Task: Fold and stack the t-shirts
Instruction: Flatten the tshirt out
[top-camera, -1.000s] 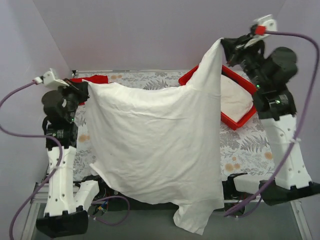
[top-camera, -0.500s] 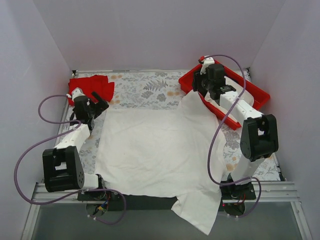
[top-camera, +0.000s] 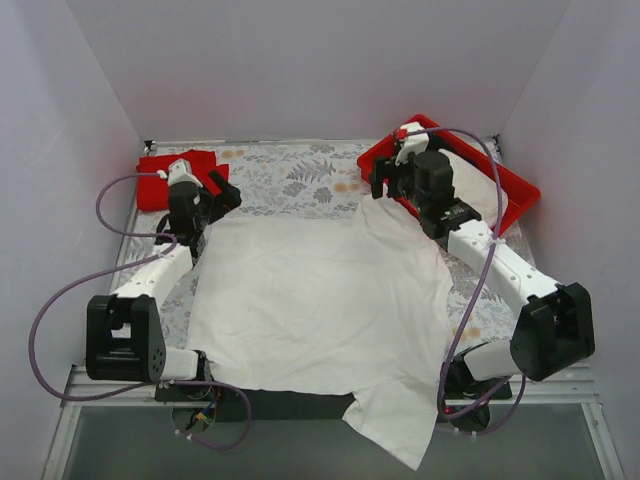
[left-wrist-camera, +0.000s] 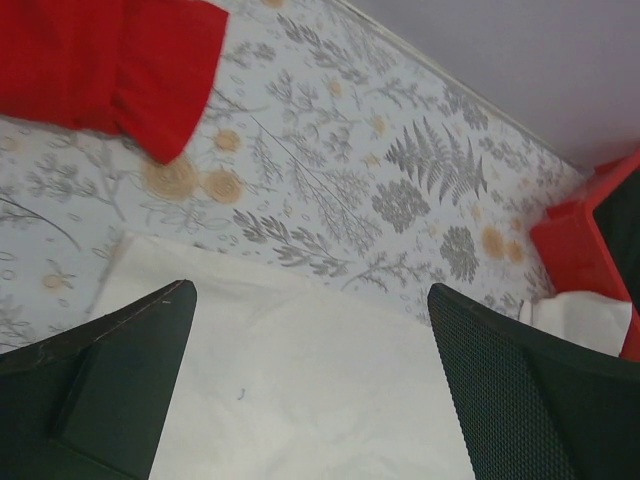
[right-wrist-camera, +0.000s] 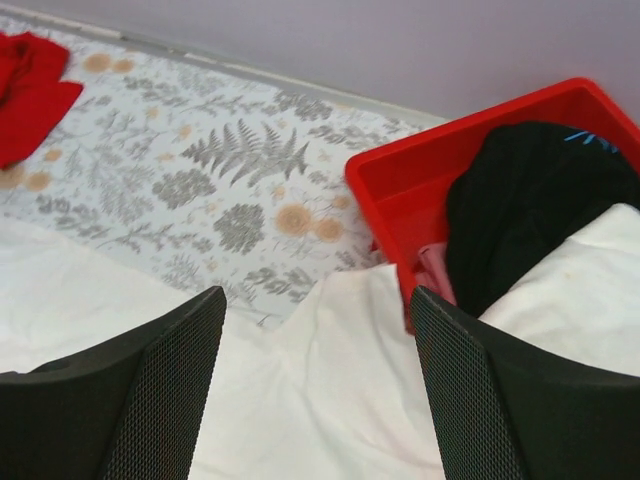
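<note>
Top external: white t-shirt lies spread over the middle of the surface, with part hanging past the bottom edge.
Left fingers: spread wide, holding nothing.
Right fingers: apart too, empty.
Risk: I judge the overhang could drag the cloth off. The upper-right corner, bunched against the red tray, may skew my fold.

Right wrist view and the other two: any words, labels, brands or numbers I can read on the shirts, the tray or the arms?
No readable text in any view.
Light-blue mark on the black garment in the red plastic tray: too blurred to read.
White cloth t-shirt and red cloth t-shirt: no print showing.
</note>
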